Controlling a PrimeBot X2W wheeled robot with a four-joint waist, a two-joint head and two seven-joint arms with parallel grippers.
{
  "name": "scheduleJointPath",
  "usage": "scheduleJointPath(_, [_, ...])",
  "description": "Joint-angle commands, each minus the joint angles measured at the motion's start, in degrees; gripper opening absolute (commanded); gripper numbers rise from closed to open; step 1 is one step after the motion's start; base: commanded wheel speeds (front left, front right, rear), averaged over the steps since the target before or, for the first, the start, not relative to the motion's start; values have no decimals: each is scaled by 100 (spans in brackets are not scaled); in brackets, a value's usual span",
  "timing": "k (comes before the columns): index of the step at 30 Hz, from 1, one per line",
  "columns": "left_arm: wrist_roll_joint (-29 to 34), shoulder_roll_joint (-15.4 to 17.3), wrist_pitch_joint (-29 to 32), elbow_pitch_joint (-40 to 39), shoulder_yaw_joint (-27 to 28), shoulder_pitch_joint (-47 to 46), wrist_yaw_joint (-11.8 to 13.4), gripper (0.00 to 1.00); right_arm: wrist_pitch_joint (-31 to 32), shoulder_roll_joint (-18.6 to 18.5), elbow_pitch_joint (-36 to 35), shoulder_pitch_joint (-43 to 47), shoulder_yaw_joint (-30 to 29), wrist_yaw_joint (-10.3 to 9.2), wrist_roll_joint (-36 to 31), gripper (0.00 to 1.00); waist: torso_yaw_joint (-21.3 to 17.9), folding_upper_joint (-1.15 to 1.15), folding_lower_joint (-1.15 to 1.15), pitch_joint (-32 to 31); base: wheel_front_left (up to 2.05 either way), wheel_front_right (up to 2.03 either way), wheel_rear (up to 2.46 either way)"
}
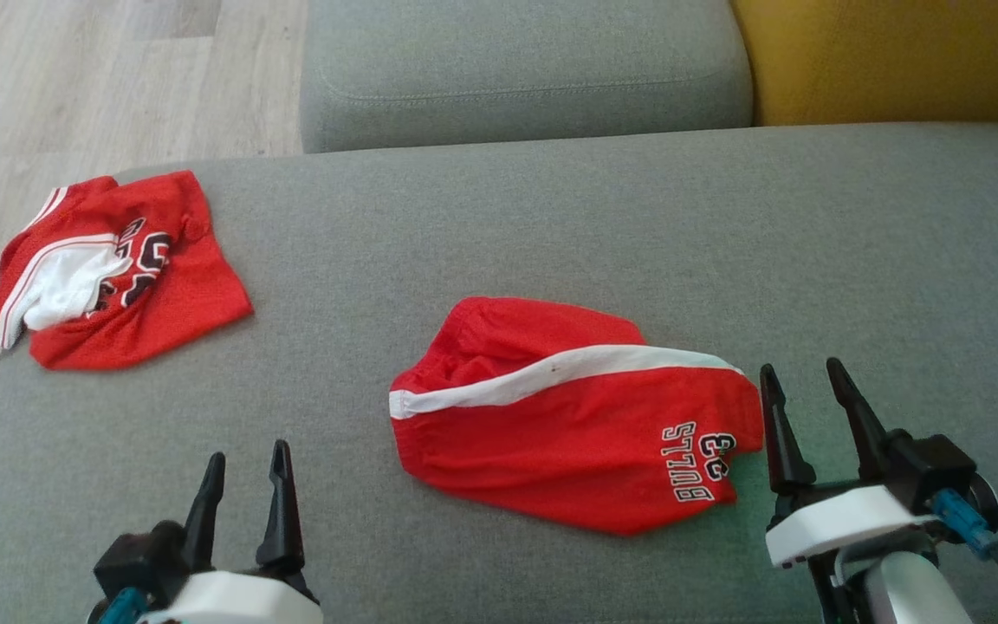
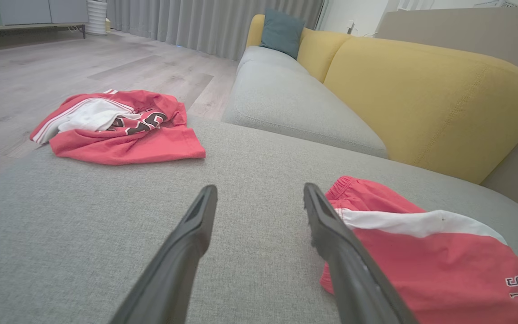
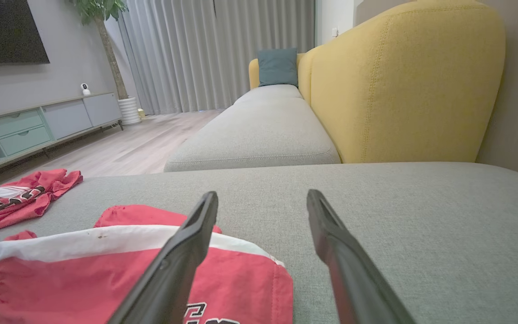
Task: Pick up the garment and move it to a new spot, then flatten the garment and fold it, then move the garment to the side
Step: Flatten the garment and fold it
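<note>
The red shorts [image 1: 568, 416] lie in the middle of the grey sofa seat [image 1: 551, 225], a little toward the robot's right. They are folded and rather flat. A white stripe runs along them, and the gathered waistband is at the end that points to the left and away. At the other end the print "BULLS 23" shows in white and black letters, sideways in the head view.

The right gripper [image 1: 802, 368] stands just beside this printed end. Its two dark fingers are spread apart and nothing is between them. In the right wrist view its left finger [image 3: 182, 252] passes in front of the cloth near the hem; I cannot tell if it touches the cloth. The left gripper [image 1: 249, 451] is on the other side, near the front edge of the seat and apart from the shorts. Its fingers are also spread wide and hold nothing, with only grey fabric between them.

Well apart from the shorts, at the far left corner of the seat, a second red garment [image 1: 161, 295] lies crumpled, with white cloth and dark letters showing. Behind the seat there is another grey cushion [image 1: 525, 69] and a yellow backrest [image 1: 880, 52]. At the left is a pale wooden floor [image 1: 74, 87].
</note>
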Motion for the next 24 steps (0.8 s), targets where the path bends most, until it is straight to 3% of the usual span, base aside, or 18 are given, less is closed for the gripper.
scheduleJointPath(1, [29, -31, -71, -212, 144, -265, 14, 100, -63, -21, -207, -305, 122, 43, 37, 100, 12, 0, 0, -4, 0, 0, 0])
scheduleJointPath(8, [53, -31, -71, -189, 115, -254, 4, 100, -63, -21, -243, -351, 139, 43, 92, 100, 38, 0, 0, 23, 0, 0, 0])
scheduleJointPath(13, [99, -22, -20, 142, -115, -427, -187, 100, -63, -21, -267, -376, 155, 43, 98, 100, 43, 0, 0, 102, 0, 0, 0])
scheduleJointPath(17, [-35, 58, 881, 446, -396, -1008, -515, 100, -63, -21, -288, -447, 175, 43, 52, 100, 18, 0, 0, 276, 0, 0, 0])
scheduleJointPath(24, [-398, 82, 1814, 586, -487, -1682, -757, 100, -63, -21, -349, -622, 166, 43, -18, 100, -63, 0, 0, 612, 0, 0, 0])
